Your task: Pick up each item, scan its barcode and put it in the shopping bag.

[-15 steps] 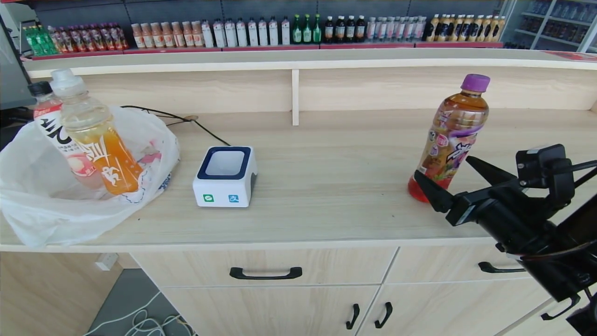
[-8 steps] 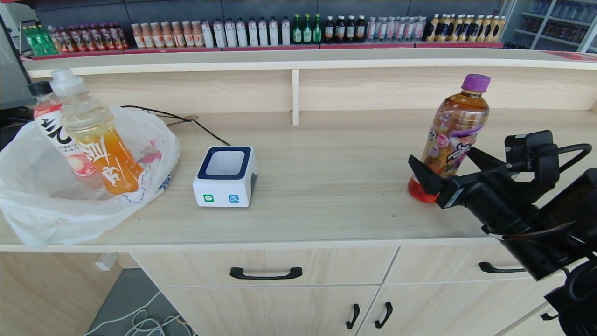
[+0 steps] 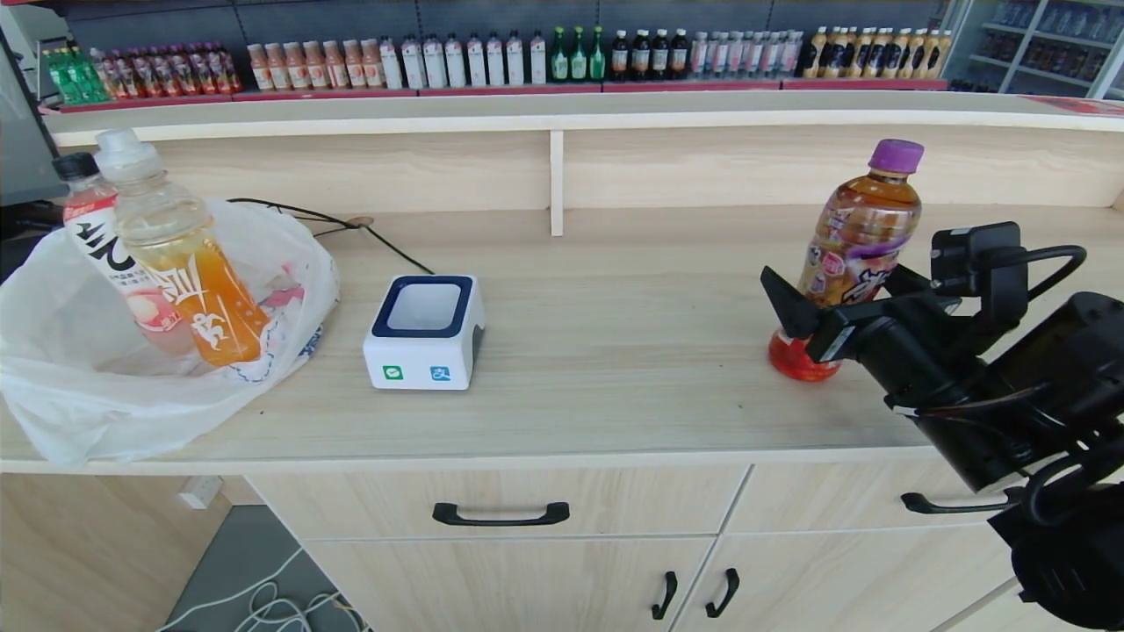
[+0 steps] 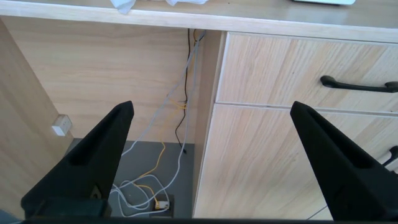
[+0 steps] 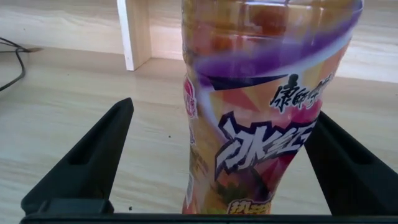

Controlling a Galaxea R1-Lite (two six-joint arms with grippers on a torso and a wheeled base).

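A purple-capped bottle (image 3: 856,241) of amber drink stands upright at the right of the counter. My right gripper (image 3: 847,298) is open, its two black fingers on either side of the bottle's lower half; in the right wrist view the bottle (image 5: 264,112) stands between the fingers, apart from both. The white scanner (image 3: 426,332) with a blue-rimmed window sits mid-counter. At the left, the white shopping bag (image 3: 79,377) holds an orange-drink bottle (image 3: 176,254) and a pink-labelled bottle (image 3: 101,237). My left gripper (image 4: 211,162) hangs open below the counter edge, facing the cabinet front.
A black cable (image 3: 351,226) runs from the scanner to the back of the counter. A raised wooden ledge (image 3: 562,118) with a vertical divider (image 3: 555,183) backs the counter. Drawers with black handles (image 3: 500,514) lie below. Cables (image 4: 155,193) lie on the floor.
My right gripper has moved forward and up, so that its open fingers now straddle the purple-capped bottle. The bottle, scanner and bag have not moved.
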